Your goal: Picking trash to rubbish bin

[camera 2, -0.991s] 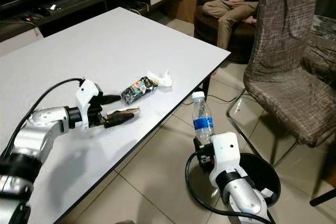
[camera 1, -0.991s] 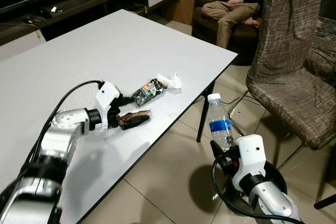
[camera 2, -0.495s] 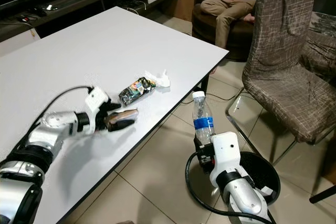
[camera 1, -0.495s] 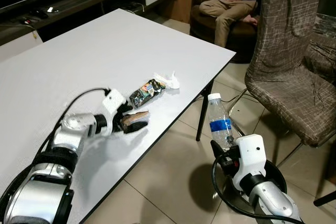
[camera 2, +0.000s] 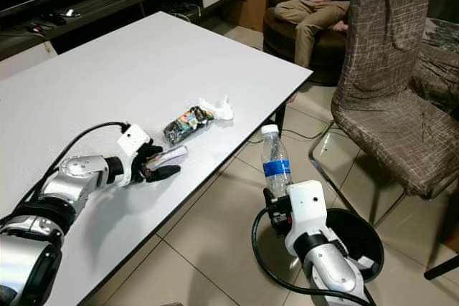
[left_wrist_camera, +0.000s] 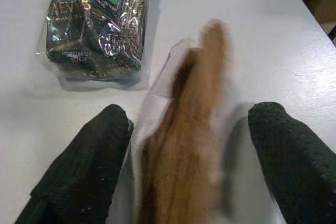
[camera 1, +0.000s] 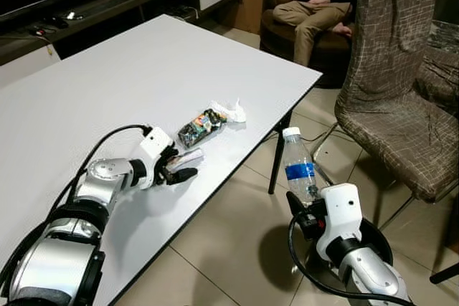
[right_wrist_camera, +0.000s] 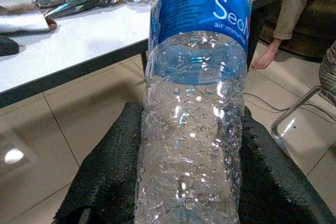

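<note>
Left gripper (left_wrist_camera: 191, 166) spread wide around wrapper (left_wrist_camera: 181, 145) on table (camera 1: 107, 84), 7 o'clock of snack bag (camera 1: 201, 125) (not clamped, could skid off the edge). Right gripper (right_wrist_camera: 184, 182) clasps bottle (right_wrist_camera: 194, 93) above bin (camera 2: 358, 238).

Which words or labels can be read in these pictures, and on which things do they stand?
"Sea" on the blue label of the plastic bottle, cut off after those letters.
"air" below it, then small print I cannot read.
Dark snack wrapper: printed text, too blurred and crumpled to read with certainty.
</note>
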`<state>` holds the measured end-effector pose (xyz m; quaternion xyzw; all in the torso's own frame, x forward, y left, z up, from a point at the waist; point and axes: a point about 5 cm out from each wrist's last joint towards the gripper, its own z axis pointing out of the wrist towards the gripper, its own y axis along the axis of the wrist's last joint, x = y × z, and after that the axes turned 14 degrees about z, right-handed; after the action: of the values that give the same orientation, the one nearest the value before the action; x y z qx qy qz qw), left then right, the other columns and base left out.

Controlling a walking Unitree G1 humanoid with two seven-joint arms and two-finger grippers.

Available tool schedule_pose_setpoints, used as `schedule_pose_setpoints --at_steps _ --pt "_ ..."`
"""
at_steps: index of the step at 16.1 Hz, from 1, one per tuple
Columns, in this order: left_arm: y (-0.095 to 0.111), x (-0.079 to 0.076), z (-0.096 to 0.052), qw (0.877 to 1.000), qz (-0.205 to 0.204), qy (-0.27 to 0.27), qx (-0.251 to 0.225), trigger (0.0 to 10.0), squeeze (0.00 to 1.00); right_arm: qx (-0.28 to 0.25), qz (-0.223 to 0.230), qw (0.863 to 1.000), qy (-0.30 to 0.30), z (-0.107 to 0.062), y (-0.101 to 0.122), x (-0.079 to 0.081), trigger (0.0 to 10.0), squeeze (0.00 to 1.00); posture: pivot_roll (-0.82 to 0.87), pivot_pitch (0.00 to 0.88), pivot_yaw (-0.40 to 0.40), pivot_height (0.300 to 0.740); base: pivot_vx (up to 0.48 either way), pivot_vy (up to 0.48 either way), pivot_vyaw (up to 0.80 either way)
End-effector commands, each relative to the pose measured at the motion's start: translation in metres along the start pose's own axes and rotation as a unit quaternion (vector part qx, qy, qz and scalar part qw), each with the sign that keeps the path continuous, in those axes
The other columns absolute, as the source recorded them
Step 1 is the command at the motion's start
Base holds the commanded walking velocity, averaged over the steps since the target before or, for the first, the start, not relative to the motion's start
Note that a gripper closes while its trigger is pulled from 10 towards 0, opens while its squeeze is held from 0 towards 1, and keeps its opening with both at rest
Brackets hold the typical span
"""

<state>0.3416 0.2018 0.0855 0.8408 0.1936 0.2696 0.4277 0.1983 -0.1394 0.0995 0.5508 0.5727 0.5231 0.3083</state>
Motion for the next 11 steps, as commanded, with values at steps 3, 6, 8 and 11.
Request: schedule_pose_setpoints --at_steps 3,6,8,11 --pt "-0.0132 -0.0033 -0.0021 0.999 0.0 -0.007 0.048 0.0 0.0 -0.002 -0.009 0.999 0.038 -0.001 0.0022 0.0064 10.0 0.0 -0.07 0.024 0.042 0.74 0.0 0.0 0.0" --pt "-0.0145 -0.0042 -0.0019 0.999 -0.003 -0.007 0.05 0.0 0.0 -0.002 -0.01 0.999 0.04 -0.0005 0.0019 0.0081 10.0 0.0 -0.06 0.023 0.042 0.74 0.0 0.0 0.0" --pt "-0.0165 -0.0061 -0.0015 0.999 -0.005 -0.009 0.054 0.0 0.0 -0.002 -0.011 0.999 0.041 0.0 0.0015 0.0094 10.0 0.0 -0.06 0.023 0.045 0.74 0.0 0.0 0.0" --pt "-0.0192 -0.0075 -0.0011 0.998 -0.005 -0.006 0.06 0.0 0.0 -0.002 -0.014 0.999 0.041 0.0009 0.0014 0.0083 10.0 0.0 -0.06 0.02 0.043 0.74 0.0 0.0 0.0"
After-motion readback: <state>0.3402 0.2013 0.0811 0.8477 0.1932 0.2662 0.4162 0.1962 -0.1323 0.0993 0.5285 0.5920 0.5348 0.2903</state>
